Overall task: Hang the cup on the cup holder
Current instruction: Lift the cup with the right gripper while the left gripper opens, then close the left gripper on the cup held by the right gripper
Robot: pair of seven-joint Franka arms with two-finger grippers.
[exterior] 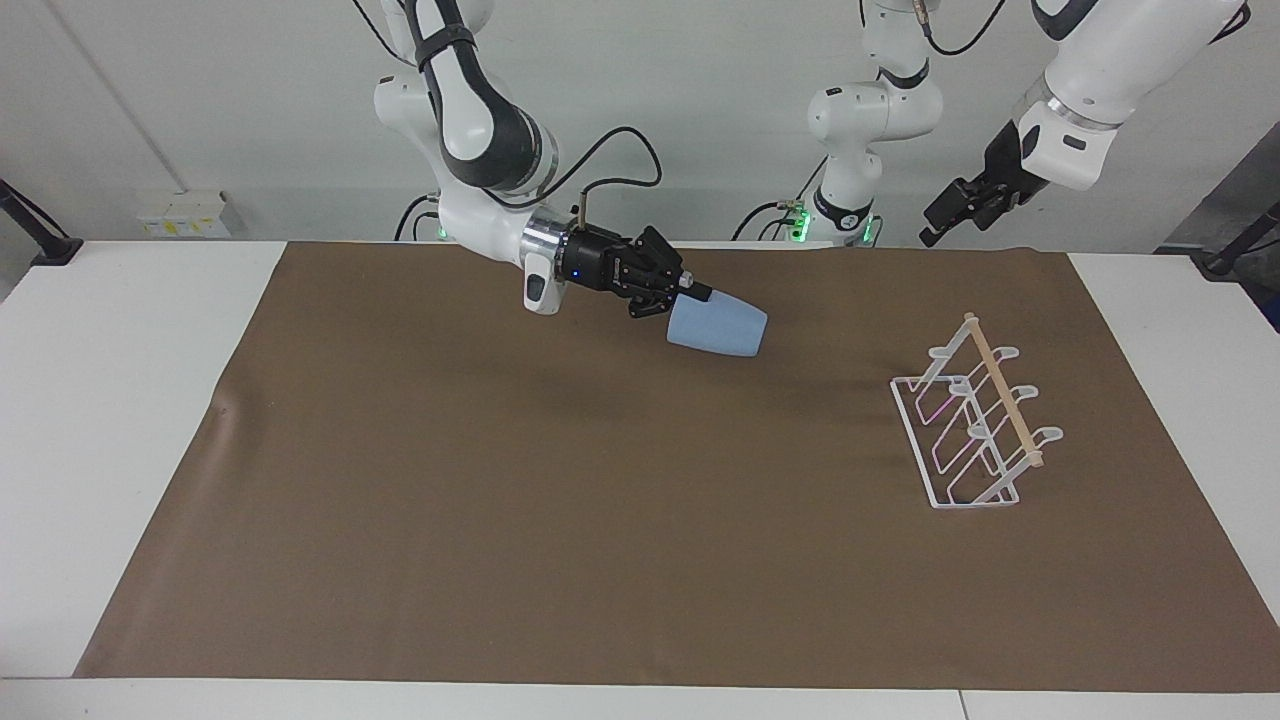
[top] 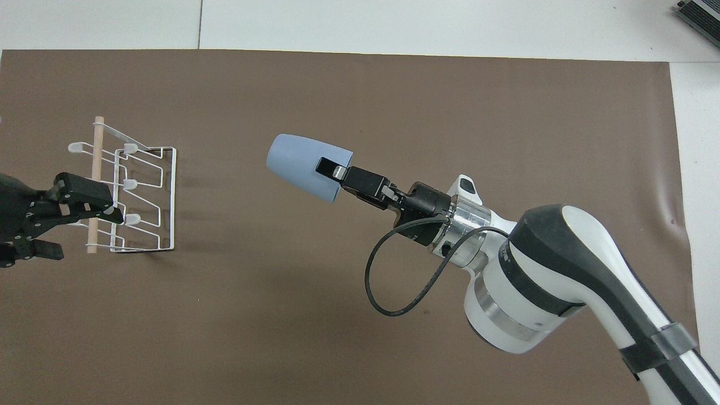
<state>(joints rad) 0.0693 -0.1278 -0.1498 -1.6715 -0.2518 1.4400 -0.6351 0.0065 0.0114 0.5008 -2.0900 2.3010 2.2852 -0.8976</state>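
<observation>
Aloft, sideways, light-blue cup [exterior: 716,328], empty inside.

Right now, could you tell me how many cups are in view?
1. The light-blue cup is held on its side by the right hand, up over the middle of the brown mat. The cup holder carries none. Nothing seems hidden.

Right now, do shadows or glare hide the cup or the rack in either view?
Facing view: the cup is evenly lit, its soft shadow on the brown mat; the rack is sharp, without glare. Overhead view: the left tool overlaps part of the rack.
</observation>
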